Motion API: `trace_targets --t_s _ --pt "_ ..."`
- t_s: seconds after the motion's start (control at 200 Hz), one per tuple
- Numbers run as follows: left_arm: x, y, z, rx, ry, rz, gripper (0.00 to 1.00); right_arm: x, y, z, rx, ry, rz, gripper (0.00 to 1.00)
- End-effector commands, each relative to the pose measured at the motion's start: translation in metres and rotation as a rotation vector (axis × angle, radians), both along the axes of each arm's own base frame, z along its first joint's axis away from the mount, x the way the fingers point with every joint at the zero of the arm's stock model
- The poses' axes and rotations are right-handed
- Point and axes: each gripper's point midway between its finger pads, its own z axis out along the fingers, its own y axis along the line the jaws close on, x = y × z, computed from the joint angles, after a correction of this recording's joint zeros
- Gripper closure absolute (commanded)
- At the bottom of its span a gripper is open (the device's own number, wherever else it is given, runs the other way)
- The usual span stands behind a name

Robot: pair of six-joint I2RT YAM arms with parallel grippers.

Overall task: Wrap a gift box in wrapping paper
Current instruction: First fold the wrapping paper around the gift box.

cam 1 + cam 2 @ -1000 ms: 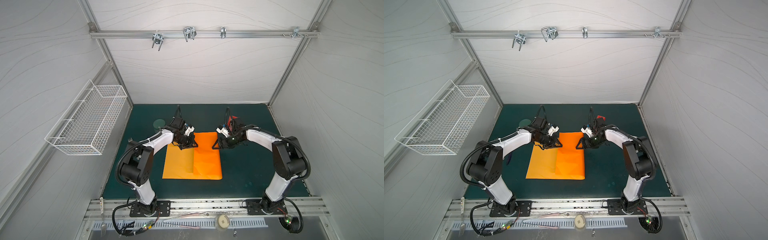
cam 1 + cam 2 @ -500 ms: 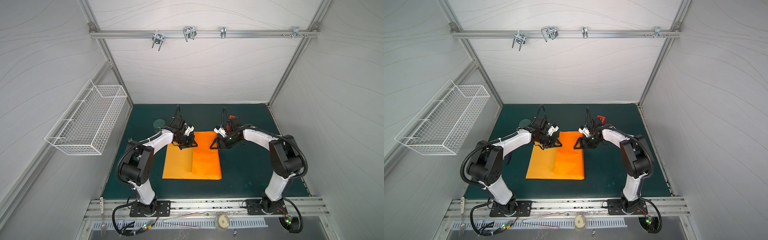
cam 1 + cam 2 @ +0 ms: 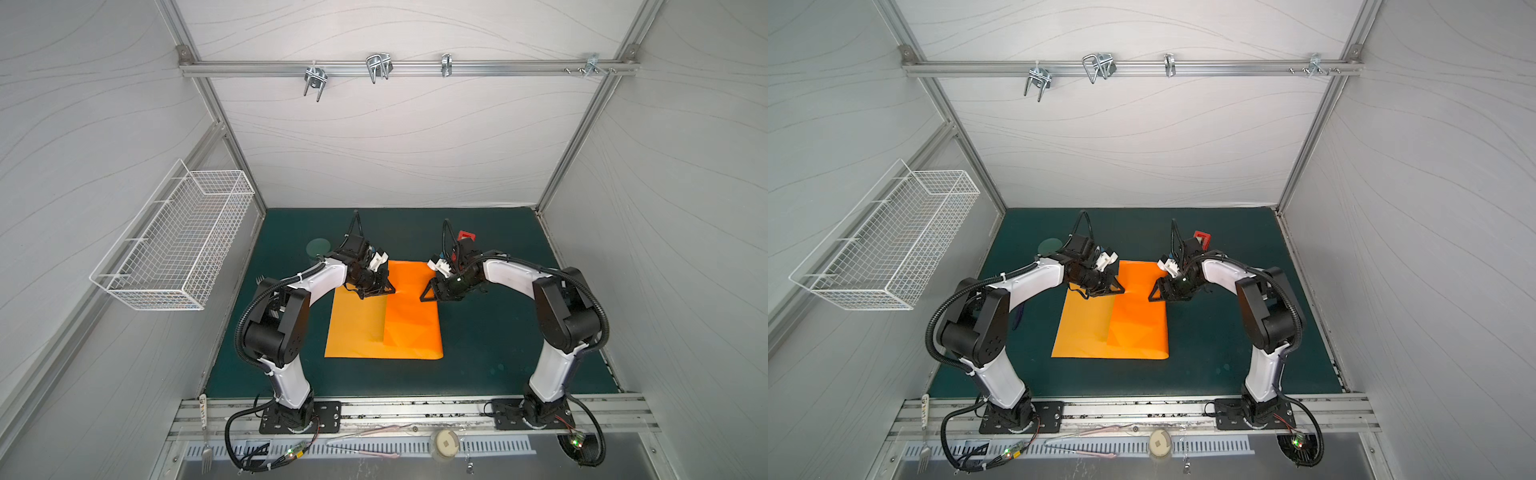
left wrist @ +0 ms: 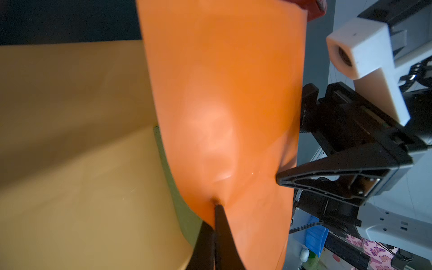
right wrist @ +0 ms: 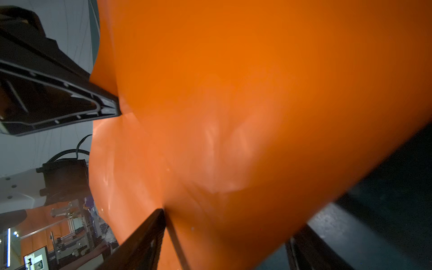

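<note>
Orange paper (image 3: 409, 328) centre frame on green mat (image 3: 498, 332), right half folded over as flap. Box (image 4: 174, 189): green sliver under flap. Left gripper (image 3: 390, 292) clenched on flap's upper left edge. Right gripper (image 3: 423, 297): one finger (image 4: 304, 178) touches flap; grip cannot tell.

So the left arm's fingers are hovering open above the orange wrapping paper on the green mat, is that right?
Not quite: the left arm's fingers are shut, pinching the orange wrapping paper on the green mat, as the left wrist view shows.
</note>
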Motion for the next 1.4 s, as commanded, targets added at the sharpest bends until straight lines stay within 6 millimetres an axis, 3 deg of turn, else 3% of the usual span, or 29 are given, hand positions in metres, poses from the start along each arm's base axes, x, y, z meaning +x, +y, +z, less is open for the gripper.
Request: trace_targets --t_s 0.0,0.14,0.425,0.65,0.895,1.131,1.396 --pt "0.008 0.003 -0.011 0.038 -0.01 -0.002 1.0 -0.001 -0.002 -0.016 -0.059 0.009 0.0 0.23" --pt "0.007 0.008 -0.01 0.055 -0.018 0.005 1.0 -0.001 -0.004 -0.021 -0.074 0.012 -0.003 0.25" --pt "0.004 0.009 -0.004 0.055 -0.018 0.007 0.64 0.001 -0.003 -0.022 -0.08 0.007 0.001 0.25" --pt "0.005 0.003 -0.011 0.027 0.044 0.007 0.54 0.004 -0.001 -0.019 -0.075 0.003 0.003 0.25" --pt "0.001 0.004 -0.026 0.041 0.08 0.01 0.55 0.009 0.001 -0.01 -0.068 -0.009 0.009 0.24" --pt "-0.002 0.009 -0.037 0.067 0.09 0.022 0.63 0.017 -0.01 0.015 -0.012 -0.018 -0.046 0.14" --pt "-0.005 0.013 -0.044 0.086 0.082 0.03 0.69 0.013 0.003 0.025 0.046 0.032 -0.103 0.09"
